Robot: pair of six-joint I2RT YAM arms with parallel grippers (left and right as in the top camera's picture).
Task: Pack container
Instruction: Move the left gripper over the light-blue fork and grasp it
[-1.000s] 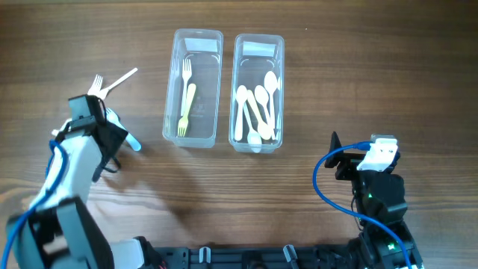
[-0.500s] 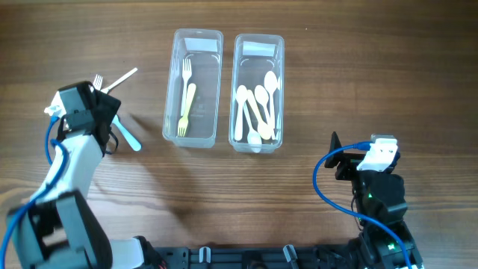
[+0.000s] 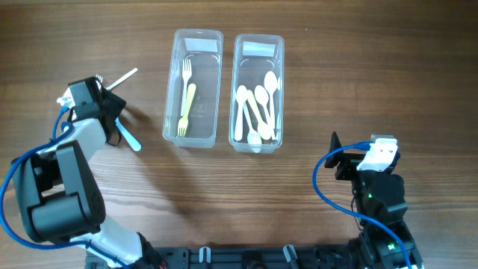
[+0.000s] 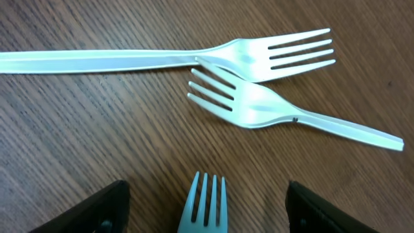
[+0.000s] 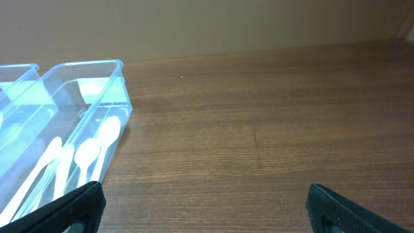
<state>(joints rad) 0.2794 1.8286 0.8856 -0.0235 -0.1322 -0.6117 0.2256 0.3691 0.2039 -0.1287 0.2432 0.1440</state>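
The stuff being packed sits in two clear plastic tubs, side by side near the top middle of the overhead view on a wood-grain table (image 3: 299,217). The left container (image 3: 171,90) has a white fork and a pale yellow-green fork (image 3: 186,104) lying lengthwise in it. The right container (image 3: 283,90) holds a bunch of white spoons (image 3: 258,108), and they overlap too much for me to count them.

The loose cutlery is off to the left of the tubs. In the left wrist view the upper white fork (image 4: 129,60) runs across the frame with its tines to the right. The lower white fork (image 4: 259,110) points the other way, and its tine tips touch the upper one's head.

The left gripper (image 4: 206,194) hangs right over the head of the blue fork (image 3: 131,141). Its fingers are spread wide with the blue tines in the gap between them, and neither finger looks to be touching the fork.

The right gripper (image 5: 204,194) is well apart from everything, over bare wood. It's also spread wide with nothing in it.

Some of it is hard to see:
- The left wrist view cuts off the blue fork's handle at the bottom edge.
- From overhead the arm covers the blue fork's head and part of the white forks.
- The right wrist view only catches the far ends of the tubs.
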